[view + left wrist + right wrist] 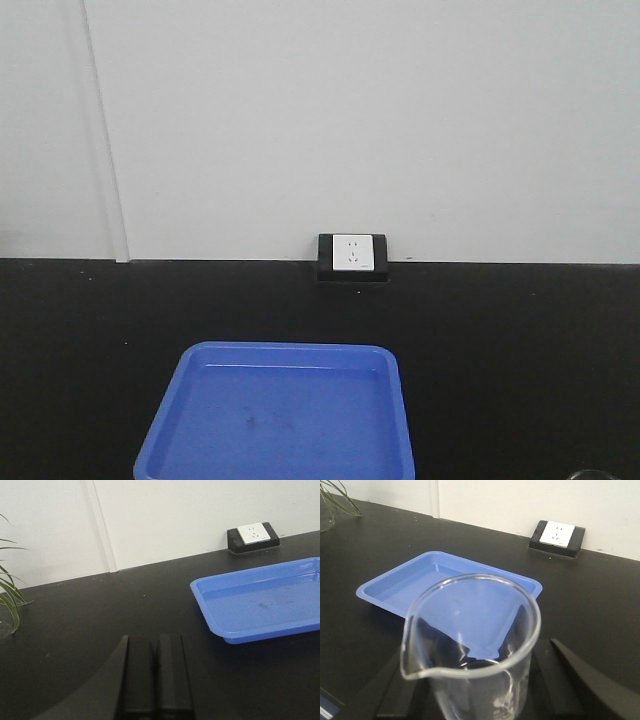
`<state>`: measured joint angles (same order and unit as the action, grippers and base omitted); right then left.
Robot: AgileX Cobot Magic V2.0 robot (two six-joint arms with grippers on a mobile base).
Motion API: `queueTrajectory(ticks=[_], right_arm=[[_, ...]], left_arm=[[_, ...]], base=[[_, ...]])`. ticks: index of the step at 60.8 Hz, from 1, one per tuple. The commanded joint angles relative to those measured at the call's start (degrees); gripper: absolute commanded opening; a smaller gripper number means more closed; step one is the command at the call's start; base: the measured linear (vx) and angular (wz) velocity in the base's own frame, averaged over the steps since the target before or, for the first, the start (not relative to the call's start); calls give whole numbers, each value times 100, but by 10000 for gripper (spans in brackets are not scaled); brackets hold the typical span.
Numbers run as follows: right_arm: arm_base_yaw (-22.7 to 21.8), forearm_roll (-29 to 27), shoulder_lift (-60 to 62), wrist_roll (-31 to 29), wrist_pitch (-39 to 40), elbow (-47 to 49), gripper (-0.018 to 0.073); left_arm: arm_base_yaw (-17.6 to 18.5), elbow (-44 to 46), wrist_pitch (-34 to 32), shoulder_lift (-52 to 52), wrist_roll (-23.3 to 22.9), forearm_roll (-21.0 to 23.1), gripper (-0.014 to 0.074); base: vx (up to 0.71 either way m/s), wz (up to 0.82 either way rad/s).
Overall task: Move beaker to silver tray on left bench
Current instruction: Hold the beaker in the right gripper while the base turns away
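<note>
Front view: a black desk [520, 340] meets a white wall [350, 100]. A blue tray [290, 349] sits near the front edge, with a wall socket [352, 254] behind it.

Left wrist view: the left pincer [152, 672] has its two dark fingers pressed together, holding nothing, left of the tray. Plant leaves [10, 595] show at far left.

Right wrist view: the right pincer [485, 690] grips the clear beaker [470, 645], upright, nearer than the tray.

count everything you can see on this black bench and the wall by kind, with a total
blue tray: 1
clear glass beaker: 1
wall socket: 1
plant (only its leaves show): 1
total: 4
</note>
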<state>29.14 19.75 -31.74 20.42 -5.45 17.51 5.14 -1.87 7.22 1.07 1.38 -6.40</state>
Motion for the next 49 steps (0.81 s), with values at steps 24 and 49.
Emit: queueTrajectory(ticks=[24,49], right_arm=[[-21,78,-3,-61,434,169,-12],[-21,78,-3,-61,434,169,-12]], left_arm=[[34,-114,-446,45,-36,29,1],[34,-114,-446,45,-36,29,1]], base=[[-1,0],[-12,-12]])
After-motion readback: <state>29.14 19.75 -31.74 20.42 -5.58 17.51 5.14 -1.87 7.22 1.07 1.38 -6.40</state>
